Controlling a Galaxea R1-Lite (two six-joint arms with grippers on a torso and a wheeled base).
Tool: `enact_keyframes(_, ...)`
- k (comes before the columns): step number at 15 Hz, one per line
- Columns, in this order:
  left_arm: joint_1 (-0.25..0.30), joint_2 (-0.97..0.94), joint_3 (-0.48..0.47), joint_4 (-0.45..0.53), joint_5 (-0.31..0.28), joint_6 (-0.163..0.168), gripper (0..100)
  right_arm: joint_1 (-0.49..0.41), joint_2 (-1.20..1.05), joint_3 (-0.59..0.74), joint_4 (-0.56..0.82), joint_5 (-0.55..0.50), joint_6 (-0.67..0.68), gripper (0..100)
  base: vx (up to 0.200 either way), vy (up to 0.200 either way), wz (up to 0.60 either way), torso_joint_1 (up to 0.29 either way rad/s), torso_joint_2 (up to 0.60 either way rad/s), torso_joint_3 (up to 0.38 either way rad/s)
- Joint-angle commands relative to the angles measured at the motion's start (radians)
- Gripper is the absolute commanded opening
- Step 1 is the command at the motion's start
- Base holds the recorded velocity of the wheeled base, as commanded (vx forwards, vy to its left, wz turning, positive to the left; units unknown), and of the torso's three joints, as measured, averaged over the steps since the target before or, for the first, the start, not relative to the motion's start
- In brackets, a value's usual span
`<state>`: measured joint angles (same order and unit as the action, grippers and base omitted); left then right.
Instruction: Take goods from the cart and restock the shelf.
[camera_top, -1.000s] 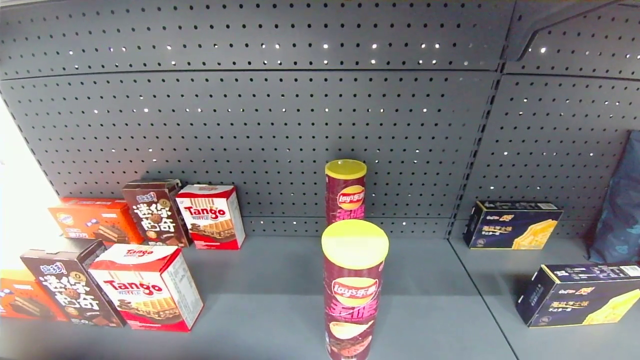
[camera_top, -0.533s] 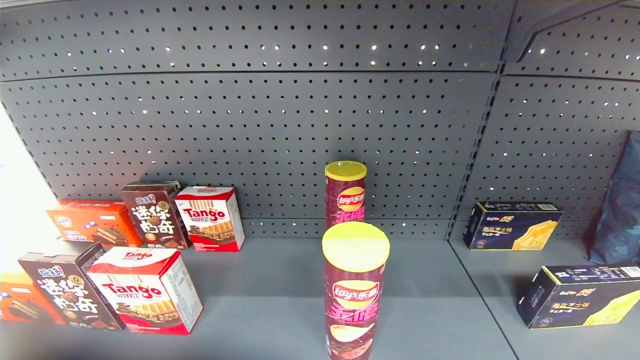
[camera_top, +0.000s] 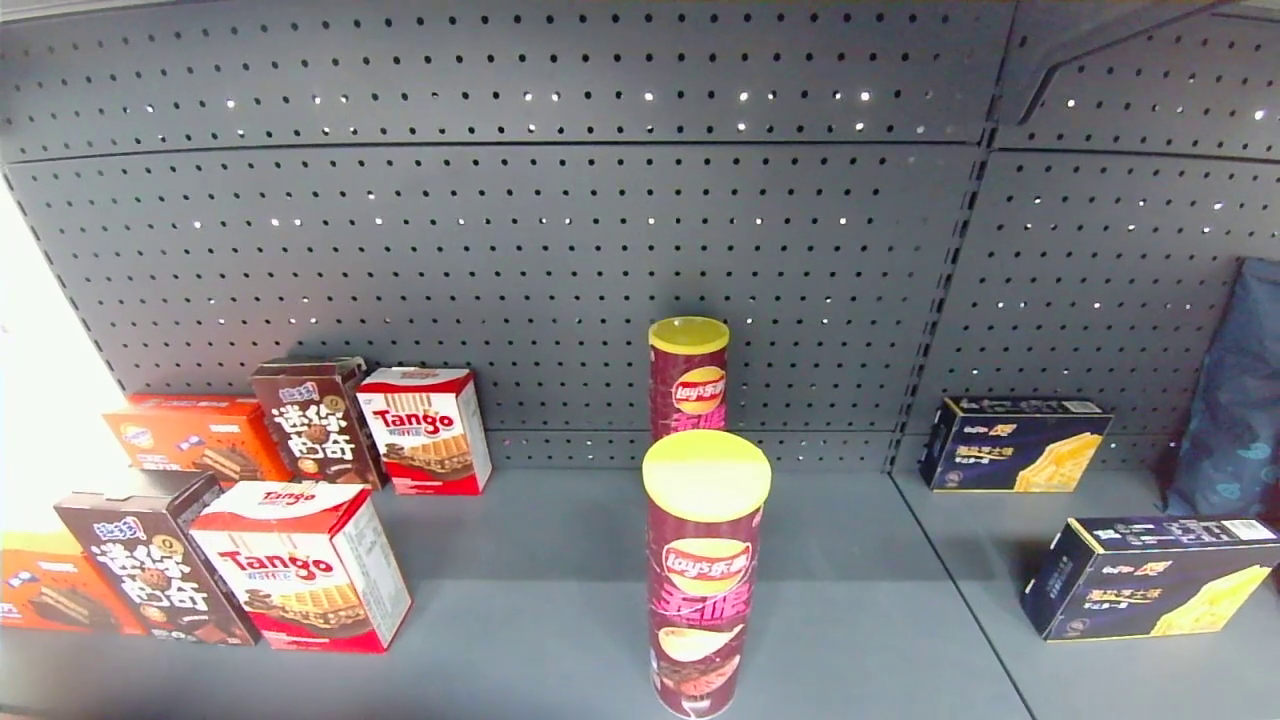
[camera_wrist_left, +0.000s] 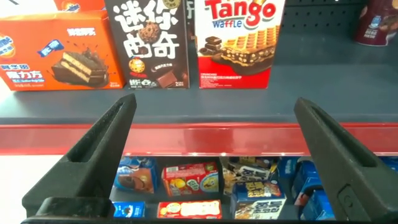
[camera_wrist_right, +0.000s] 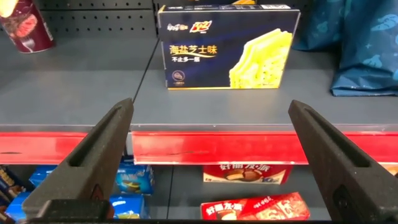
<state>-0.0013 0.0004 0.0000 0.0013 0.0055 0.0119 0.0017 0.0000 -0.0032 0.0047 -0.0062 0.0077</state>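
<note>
I'm hovering the left gripper (camera_wrist_left: 214, 102) and right gripper (camera_wrist_right: 209, 104), jaws spread and empty, before the shelf (camera_top: 540, 580) lip; upright chip cans (camera_top: 705, 560) are standing between them, seemingly nearer neither.

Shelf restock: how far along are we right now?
Done: two cans stand in a column, snack boxes to their left, navy boxes to their right. In hand: nothing; left gripper and right gripper are open before the shelf edge. Left: bare stretches beside the cans probably need filling.
</note>
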Motion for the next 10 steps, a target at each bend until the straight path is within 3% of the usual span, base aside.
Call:
enact_keyframes(1,0.001,0.0,0.0,0.0,0.001,0.0,100,0.0,0.0,0.0,0.0,0.0,0.0,100,0.0,0.0,0.0,0.0,0.0,0.0)
enact_keyframes(10,0.0,0.0,0.0,0.0,0.001,0.0,100,0.0,0.0,0.0,0.0,0.0,-0.002,100,0.0,0.0,0.0,0.0,0.0,0.0)
